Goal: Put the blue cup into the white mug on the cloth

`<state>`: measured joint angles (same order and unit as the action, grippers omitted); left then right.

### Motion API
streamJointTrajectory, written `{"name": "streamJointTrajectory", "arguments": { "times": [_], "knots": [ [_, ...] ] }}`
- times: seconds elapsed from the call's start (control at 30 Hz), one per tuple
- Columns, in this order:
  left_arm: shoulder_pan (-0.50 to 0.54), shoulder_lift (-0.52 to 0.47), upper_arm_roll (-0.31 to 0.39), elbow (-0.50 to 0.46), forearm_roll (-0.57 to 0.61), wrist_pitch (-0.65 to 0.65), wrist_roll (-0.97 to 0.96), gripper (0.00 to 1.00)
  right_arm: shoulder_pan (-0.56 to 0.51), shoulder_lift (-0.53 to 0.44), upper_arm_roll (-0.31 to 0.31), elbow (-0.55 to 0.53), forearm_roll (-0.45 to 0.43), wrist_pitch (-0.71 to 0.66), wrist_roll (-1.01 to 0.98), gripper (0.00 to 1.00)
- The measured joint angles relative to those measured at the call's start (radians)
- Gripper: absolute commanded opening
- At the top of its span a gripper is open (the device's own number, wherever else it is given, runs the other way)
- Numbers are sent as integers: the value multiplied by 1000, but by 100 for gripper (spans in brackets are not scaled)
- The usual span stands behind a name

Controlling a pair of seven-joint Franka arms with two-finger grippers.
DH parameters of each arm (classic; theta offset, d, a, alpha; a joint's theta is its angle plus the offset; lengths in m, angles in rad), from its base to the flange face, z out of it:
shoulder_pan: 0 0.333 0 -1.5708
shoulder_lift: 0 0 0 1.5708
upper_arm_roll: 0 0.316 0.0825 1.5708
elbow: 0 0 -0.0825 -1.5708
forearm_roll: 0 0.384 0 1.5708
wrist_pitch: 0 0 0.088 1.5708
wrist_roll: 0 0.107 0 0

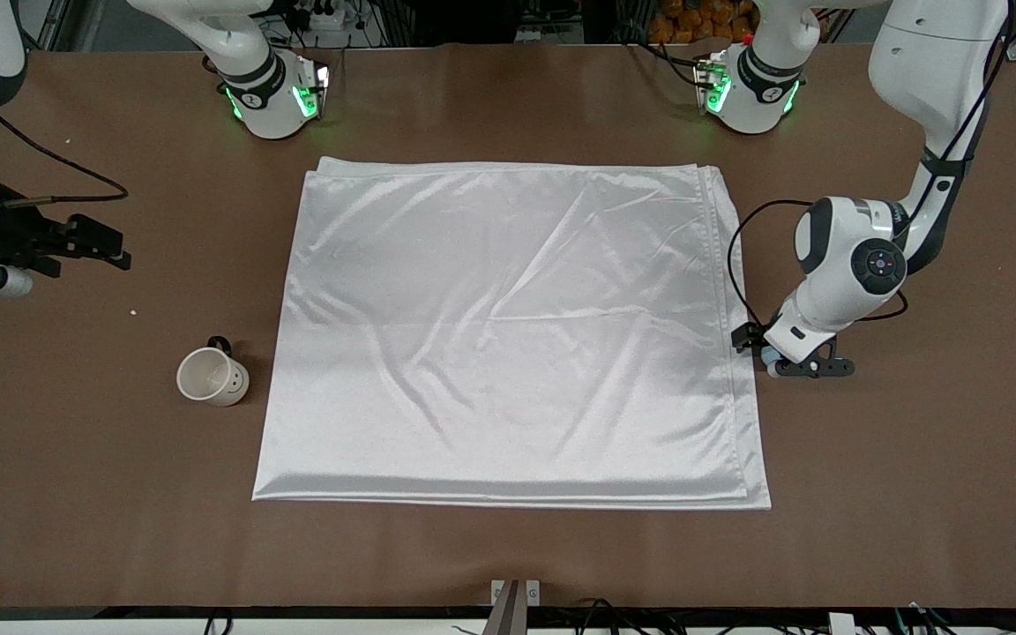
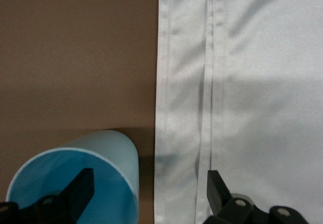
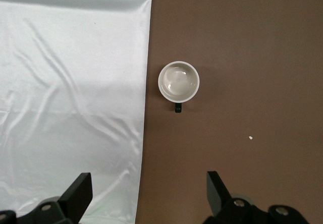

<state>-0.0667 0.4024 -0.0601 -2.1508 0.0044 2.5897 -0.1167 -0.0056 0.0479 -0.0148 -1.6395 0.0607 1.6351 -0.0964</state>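
While the left gripper [image 1: 803,363] sits low at the cloth's [image 1: 508,335] left-arm edge, jaws wide apart, one finger [image 2: 75,191] inside the cup [image 2: 108,156], nothing is clamped. Cup stands on the table [image 1: 914,494] beside the cloth. Likely light, thin plastic, slick; pinch the rim wall gently. Mug [image 1: 212,377] stands off the cloth, right-arm end. Right gripper [image 1: 89,247] waits, spread wide, empty. Brown table, bare around.

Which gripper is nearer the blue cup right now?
Left. The left gripper is right at the blue cup, open with one finger inside its rim, beside the cloth. The right gripper hangs open at the right arm's end of the table, above the white mug.
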Motion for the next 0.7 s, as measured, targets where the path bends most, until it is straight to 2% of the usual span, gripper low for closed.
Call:
{"name": "streamJointTrajectory", "arguments": {
  "times": [0.2, 0.3, 0.43, 0.6, 0.7],
  "knots": [
    [0, 0, 0, 0, 0, 0, 0, 48, 0, 0, -1, 1, -42, 0, -1, 100],
    [0, 0, 1, 0, 0, 0, 0, 34, -1, 0, -1, 6, -56, 3, -1, 100],
    [1, 0, 1, 0, 0, 0, 0, 19, -2, 0, -4, 30, -64, 8, -1, 100],
    [1, 0, 1, 0, 0, 0, 0, 10, -3, 0, -6, 55, -65, 8, -1, 100],
    [1, 0, 1, 0, 0, 0, 0, 0, -4, 1, -7, 59, -65, 8, -1, 100]
  ]
}}
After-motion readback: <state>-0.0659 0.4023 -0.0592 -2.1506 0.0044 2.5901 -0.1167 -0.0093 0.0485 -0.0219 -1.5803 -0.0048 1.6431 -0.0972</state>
